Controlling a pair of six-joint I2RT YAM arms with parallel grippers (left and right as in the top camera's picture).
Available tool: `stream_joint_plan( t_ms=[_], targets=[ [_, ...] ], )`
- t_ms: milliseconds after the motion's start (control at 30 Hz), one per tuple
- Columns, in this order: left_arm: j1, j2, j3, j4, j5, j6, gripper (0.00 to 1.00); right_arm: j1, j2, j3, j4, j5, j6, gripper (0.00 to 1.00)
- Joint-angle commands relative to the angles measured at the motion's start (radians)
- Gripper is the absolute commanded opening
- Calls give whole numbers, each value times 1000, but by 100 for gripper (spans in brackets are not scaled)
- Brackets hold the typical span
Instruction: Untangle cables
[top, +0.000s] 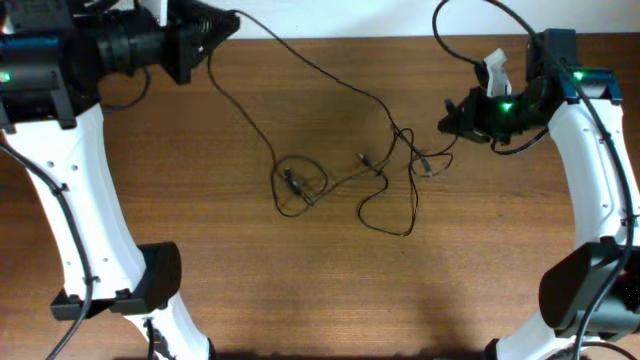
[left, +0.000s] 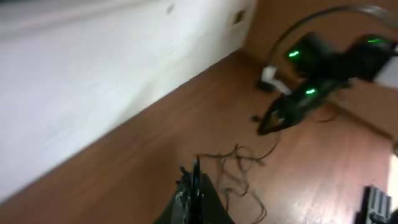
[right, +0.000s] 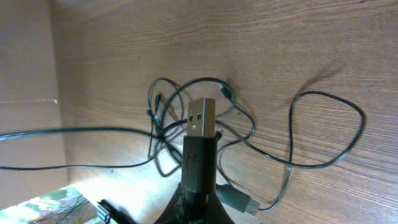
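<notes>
We show thin, black, flexible cables (top: 292, 182) lying in loose, overlapping loops at the middle of the brown, wood-grain table (top: 250, 280). The left gripper (top: 230, 20), at the far left corner, has its 2 fingers pressed together on 1 strand of the cables that runs to the tangle. The right gripper (top: 447, 120), just right of the tangle, pinches a flat, silver, rectangular USB plug (right: 201, 117) upright.
</notes>
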Motion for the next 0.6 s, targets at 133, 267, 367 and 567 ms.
stream_joint_plan(
  t_ms=[133,267,367,567],
  targets=[
    [3,-4,-1,117,-487,-237,0,-227,-10,26,-162,146,6,4],
    [3,-8,-1,193,-832,-394,0,-330,-9,-77,-148,287,47,4],
    [3,-21,-1,222,-901,-418,0,-340,-9,-228,-72,309,60,4],
    [2,-21,-1,224,-698,-433,0,-292,-10,-219,-145,29,-232,71]
  ],
)
